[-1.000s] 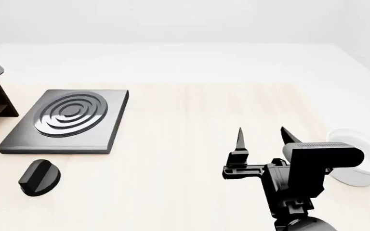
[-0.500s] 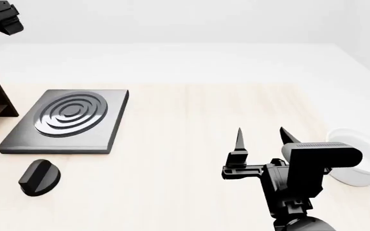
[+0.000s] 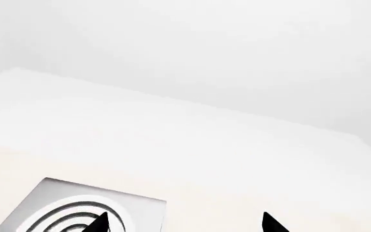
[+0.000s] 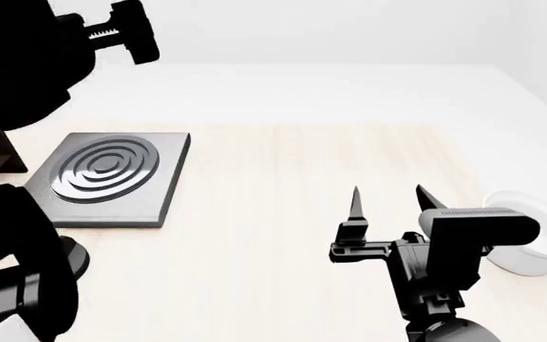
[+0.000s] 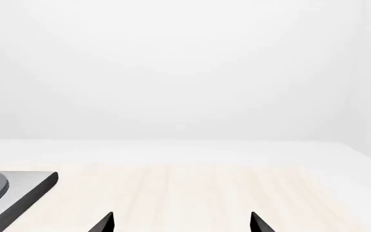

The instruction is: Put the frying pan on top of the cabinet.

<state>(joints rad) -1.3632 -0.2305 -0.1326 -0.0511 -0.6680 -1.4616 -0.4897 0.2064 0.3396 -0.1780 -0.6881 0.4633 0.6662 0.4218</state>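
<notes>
The frying pan is not in view in any frame. Only a dark brown corner of the cabinet (image 4: 8, 158) shows at the far left, the rest hidden behind my left arm (image 4: 17, 64), which is raised close to the head camera. My left gripper (image 3: 184, 224) is open and empty, its fingertips (image 3: 98, 223) wide apart high over the table. My right gripper (image 4: 387, 201) is open and empty above the table's right half. It also shows in the right wrist view (image 5: 182, 223) with nothing between the tips.
A square grey plate with concentric rings (image 4: 107, 174) lies left of centre, also in the left wrist view (image 3: 82, 208) and the right wrist view (image 5: 11, 191). A black knob (image 4: 72, 258) is partly hidden by my left arm. A white bowl (image 4: 538, 239) stands at the right edge.
My left arm has risen and swung toward the head camera, now covering the view's left side and most of the cabinet. The right gripper has not moved.
</notes>
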